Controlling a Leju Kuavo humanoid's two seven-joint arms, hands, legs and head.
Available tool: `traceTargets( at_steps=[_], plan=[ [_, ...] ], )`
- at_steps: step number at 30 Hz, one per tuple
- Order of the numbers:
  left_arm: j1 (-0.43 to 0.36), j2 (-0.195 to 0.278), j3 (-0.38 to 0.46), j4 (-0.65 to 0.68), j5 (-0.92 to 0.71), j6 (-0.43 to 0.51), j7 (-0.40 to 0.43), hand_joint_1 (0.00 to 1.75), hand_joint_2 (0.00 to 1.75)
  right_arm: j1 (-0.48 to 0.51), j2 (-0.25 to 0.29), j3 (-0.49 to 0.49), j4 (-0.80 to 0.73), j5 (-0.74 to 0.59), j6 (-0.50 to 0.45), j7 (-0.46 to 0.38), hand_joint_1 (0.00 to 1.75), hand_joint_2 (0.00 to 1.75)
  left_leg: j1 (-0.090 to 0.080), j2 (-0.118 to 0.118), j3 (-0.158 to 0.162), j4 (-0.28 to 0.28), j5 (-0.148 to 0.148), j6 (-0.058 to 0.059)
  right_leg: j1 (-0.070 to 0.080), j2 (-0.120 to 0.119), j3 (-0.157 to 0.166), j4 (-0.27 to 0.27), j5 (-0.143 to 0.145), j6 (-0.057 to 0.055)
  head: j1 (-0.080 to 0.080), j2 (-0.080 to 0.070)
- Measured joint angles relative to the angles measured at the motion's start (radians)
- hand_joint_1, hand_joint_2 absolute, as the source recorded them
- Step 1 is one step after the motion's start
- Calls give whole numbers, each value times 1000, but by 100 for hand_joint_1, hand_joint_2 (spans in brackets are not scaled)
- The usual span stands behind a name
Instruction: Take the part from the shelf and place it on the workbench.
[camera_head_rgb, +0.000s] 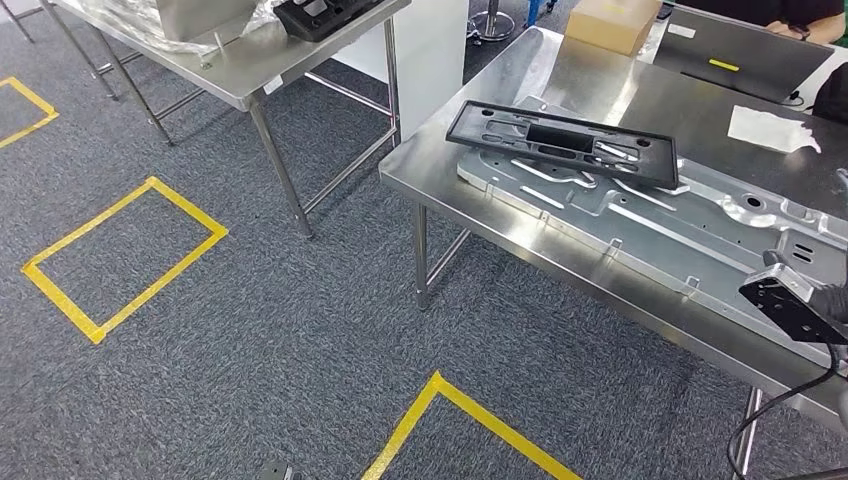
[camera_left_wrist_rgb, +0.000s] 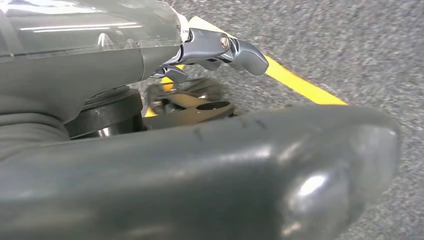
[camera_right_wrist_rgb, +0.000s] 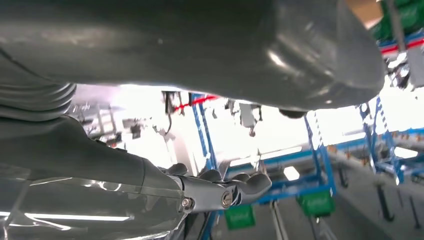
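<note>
The part, a black rectangular plastic frame (camera_head_rgb: 565, 143), lies flat on a silver stamped metal panel (camera_head_rgb: 650, 225) on the steel workbench (camera_head_rgb: 470, 190). No hand touches it. My right arm's dark wrist piece (camera_head_rgb: 790, 300) comes in at the right edge, over the workbench's near side and well to the right of the part. In the right wrist view my right hand (camera_right_wrist_rgb: 150, 170) holds nothing, with its fingers (camera_right_wrist_rgb: 245, 186) stretched out apart from the thumb (camera_right_wrist_rgb: 280, 55). My left hand (camera_left_wrist_rgb: 100, 65) hangs over the carpet and also holds nothing, its fingers (camera_left_wrist_rgb: 240, 50) apart.
A second steel table (camera_head_rgb: 230, 60) stands at the back left with another black part (camera_head_rgb: 320, 15) on it. On the workbench's far side are a cardboard box (camera_head_rgb: 612, 22), a grey case (camera_head_rgb: 740, 50) and a white sheet (camera_head_rgb: 770, 128). A person (camera_head_rgb: 790, 12) sits beyond. Yellow tape squares (camera_head_rgb: 125, 255) mark the carpet.
</note>
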Motion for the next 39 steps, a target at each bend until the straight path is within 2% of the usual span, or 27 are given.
traceTargets(
  at_steps=[1,3,5,7,9,10,12,13,14,15,16,17,18,19,21,22,24,25,26,28,30,31,32,34,36,37,39],
  plan=[
    [0,0,0,0,0,1,-1,0,0,6,8,2,-4,-7,8,-3,0,0,0,0,17,5,19,1,1,0,-15,1,11,2,0,0],
    [0,0,0,0,1,4,-3,0,0,16,22,9,-9,-27,22,-7,0,0,0,0,104,-91,69,8,2,0,-42,2,32,6,0,0],
    [-2,1,0,0,4,7,-4,0,0,22,34,14,-14,-39,27,-8,0,0,-3,-1,213,-248,67,18,4,0,-58,4,52,15,0,0],
    [-3,2,0,0,6,8,-5,0,0,24,47,21,-16,-40,27,-7,0,0,-9,-2,257,-328,49,28,4,-1,-63,0,70,27,0,0],
    [-2,3,0,0,7,8,-4,0,0,26,61,30,-14,-36,26,-3,0,0,-10,0,247,-339,66,44,0,0,-66,-3,77,40,0,0],
    [-1,4,0,0,7,8,-2,0,0,28,67,33,-13,-34,26,-1,0,0,-10,2,239,-342,78,54,-2,1,-73,10,58,44,0,0],
    [-2,6,0,0,6,8,3,0,0,32,76,37,-9,-29,24,5,0,0,-9,5,215,-347,105,66,-5,3,-103,98,-39,47,0,0],
    [-2,7,0,0,6,7,6,0,0,33,79,38,-7,-29,24,7,0,0,-11,6,199,-346,117,69,-4,4,-120,162,-91,48,0,0],
    [-2,8,0,0,5,7,10,0,0,35,82,39,-4,-29,24,9,0,0,-13,6,183,-345,129,69,-3,5,-133,229,-124,49,0,0],
    [-2,8,0,0,4,7,13,0,0,38,85,39,-2,-29,24,12,0,0,-14,6,166,-342,140,69,-2,5,-136,276,-133,48,0,0],
    [-2,8,0,0,2,7,16,0,0,42,86,39,0,-29,27,14,0,0,-16,6,149,-338,150,69,-1,5,-122,291,-116,47,0,0],
    [-2,9,0,0,1,7,18,0,0,45,87,39,2,-28,31,17,0,0,-17,4,132,-334,159,67,1,6,-94,276,-87,44,0,0],
    [-2,9,0,0,-1,7,19,0,0,48,87,39,2,-22,38,21,0,0,-17,1,117,-328,165,65,2,12,-44,220,-62,40,0,0],
    [-3,9,0,0,-3,7,19,0,0,50,87,39,2,-9,45,26,0,0,-18,-3,104,-322,171,62,5,22,18,142,-58,33,0,0],
    [-6,8,0,0,-6,7,17,0,0,52,88,41,2,30,55,36,0,0,-20,-9,90,-312,182,52,10,39,111,5,-85,22,0,0],
    [-6,8,-1,0,-7,7,17,0,0,52,91,43,2,53,57,40,0,0,-20,-12,87,-310,188,47,14,41,129,-26,-100,18,0,0],
    [-6,9,-1,0,-7,6,20,0,0,50,106,54,2,96,55,45,0,0,-19,-19,83,-307,197,35,13,26,128,-38,-92,5,0,0],
    [-5,9,-1,0,-6,6,22,0,0,49,117,62,2,109,54,45,0,0,-18,-19,75,-295,185,28,12,18,124,-40,-84,-2,0,0],
    [-4,10,-1,0,-5,6,25,0,0,47,128,70,3,115,52,42,0,0,-16,-17,62,-266,158,22,9,9,119,-42,-76,-10,0,0],
    [-3,11,-1,0,-3,8,31,0,0,46,146,82,3,108,49,30,0,0,-8,-12,17,-149,75,8,8,-8,104,-40,-65,-18,0,0],
    [0,14,-1,0,-1,12,35,0,0,44,159,87,5,90,50,18,0,0,0,-8,-19,-32,27,-2,9,-24,88,-34,-58,-18,0,0],
    [3,16,-1,0,0,15,37,0,0,44,163,89,7,80,54,13,0,0,3,-5,-13,-21,31,-5,9,-32,82,-30,-56,-17,0,0],
    [5,18,-1,0,1,18,38,0,0,45,165,89,9,71,57,10,0,0,5,-1,14,-51,52,-6,9,-41,77,-26,-55,-15,0,0],
    [8,23,-1,0,3,23,41,0,0,46,166,86,12,57,62,6,0,0,4,24,109,-195,97,-1,10,-59,72,-20,-56,-11,0,0],
    [11,28,-1,0,3,27,43,0,0,50,166,78,12,51,63,2,0,0,-4,49,166,-294,114,11,12,-76,71,-17,-56,-2,0,0],
    [13,30,-1,0,3,29,44,0,0,53,167,76,13,51,62,0,0,0,-9,51,171,-309,111,18,13,-85,71,-17,-55,3,0,0],
    [18,33,-1,0,3,35,48,0,0,59,169,72,11,57,62,-5,0,0,-8,34,167,-319,119,32,13,-95,71,-17,-55,16,0,0]
  ],
)
